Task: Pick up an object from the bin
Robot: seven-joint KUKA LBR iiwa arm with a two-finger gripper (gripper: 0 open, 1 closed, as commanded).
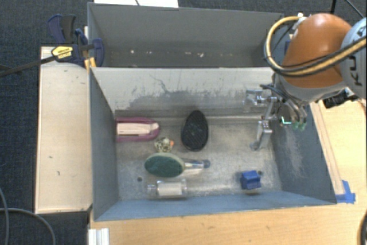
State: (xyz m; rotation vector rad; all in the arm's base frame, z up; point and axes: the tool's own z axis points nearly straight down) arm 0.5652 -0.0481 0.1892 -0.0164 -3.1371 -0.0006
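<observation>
The gripper (259, 143) hangs over bare floor at 3 o'clock in the bin (189, 86); whether it is open or closed cannot be determined. The nearest object, a blue block (250, 180), lies alone at 5 o'clock, so access is probably clear.

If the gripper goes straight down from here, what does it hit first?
Probably bare bin floor under the gripper; the small blue block lies nearer the front, seemingly off that line.
</observation>
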